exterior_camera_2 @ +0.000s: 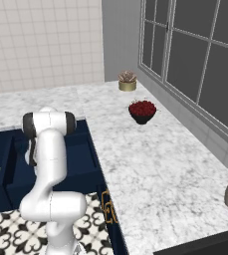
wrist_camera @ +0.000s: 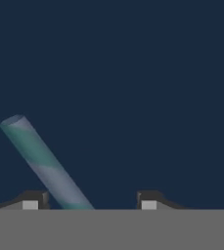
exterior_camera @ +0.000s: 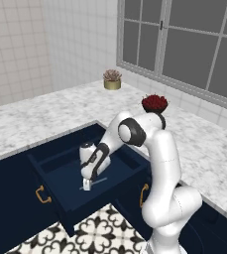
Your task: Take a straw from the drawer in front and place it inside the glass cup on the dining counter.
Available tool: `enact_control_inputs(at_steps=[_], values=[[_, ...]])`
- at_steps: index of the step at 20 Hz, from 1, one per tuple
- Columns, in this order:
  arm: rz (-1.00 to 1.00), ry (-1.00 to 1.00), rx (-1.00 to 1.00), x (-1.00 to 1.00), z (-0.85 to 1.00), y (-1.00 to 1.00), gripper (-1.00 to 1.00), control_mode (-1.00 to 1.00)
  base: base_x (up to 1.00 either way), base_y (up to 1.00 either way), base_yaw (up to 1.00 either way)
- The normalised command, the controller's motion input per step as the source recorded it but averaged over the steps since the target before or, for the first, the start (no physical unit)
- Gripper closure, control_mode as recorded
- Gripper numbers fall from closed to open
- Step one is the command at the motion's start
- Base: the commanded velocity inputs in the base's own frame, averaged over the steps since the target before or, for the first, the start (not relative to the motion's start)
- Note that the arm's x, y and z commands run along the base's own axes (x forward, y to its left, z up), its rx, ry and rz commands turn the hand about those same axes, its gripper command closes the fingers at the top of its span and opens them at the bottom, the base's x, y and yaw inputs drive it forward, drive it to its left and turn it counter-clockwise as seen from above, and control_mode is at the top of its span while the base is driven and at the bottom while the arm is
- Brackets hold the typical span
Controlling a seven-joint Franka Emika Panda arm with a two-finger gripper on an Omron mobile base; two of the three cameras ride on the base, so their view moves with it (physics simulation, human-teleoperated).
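Base views flank drawer (exterior_camera: 85,173), hand view close

Arm (exterior_camera: 159,163) is rendered in smooth glossy white with rounded tubular links; joints are capped in dark grey/black. Hand (exterior_camera: 90,166) is white with black insets. Fingers (wrist_camera: 33,200) are seen as small dark tips with light grey pads

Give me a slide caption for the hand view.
Gripper open over the navy drawer floor, a green-and-grey striped straw lying between its fingertips.
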Motion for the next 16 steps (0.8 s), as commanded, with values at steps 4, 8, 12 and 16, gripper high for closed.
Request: enact_control_inputs(at_steps=[4, 8, 12, 16], values=[[0.10, -0.02, 0.00, 0.09, -0.38, 0.00, -1.00, -1.00, 0.00, 0.00, 0.00], [0.05, -0.10, -0.04, -0.04, -0.44, 0.01, 1.00, -1.00, 0.00, 0.00, 0.00], [0.01, -0.20, -0.03, -0.22, -0.29, 0.00, 1.00, -1.00, 0.00, 0.00, 0.00], [0.00, -0.20, -0.01, -0.12, -0.22, 0.00, 1.00, -1.00, 0.00, 0.00, 0.00]])
